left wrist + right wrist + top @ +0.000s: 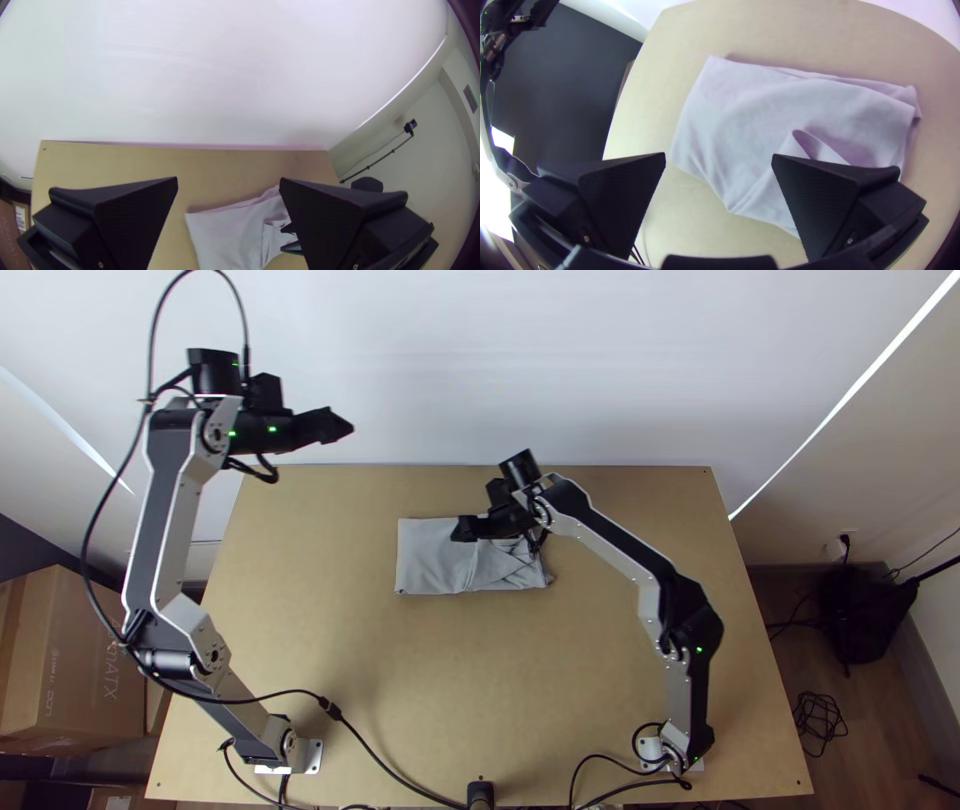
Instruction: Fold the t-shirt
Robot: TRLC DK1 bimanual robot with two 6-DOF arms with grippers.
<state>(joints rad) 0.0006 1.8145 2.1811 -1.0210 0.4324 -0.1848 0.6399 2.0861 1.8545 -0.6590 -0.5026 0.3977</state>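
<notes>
Inspecting, I find right gripper (464, 529), spread, over the shirt (426, 558), likely for straightening, and left gripper (343, 427), also spread, aside, presumably for clearance.

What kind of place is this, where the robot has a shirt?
It's probably a robot lab or workroom. The left arm and right arm are set up at a plain wooden table, with a shirt on it, and a cardboard box is beside it.

Links (185, 615) are silver-grey; joints (695, 615) black; looped cables (240, 702) black; lights (272, 428) green.
</notes>
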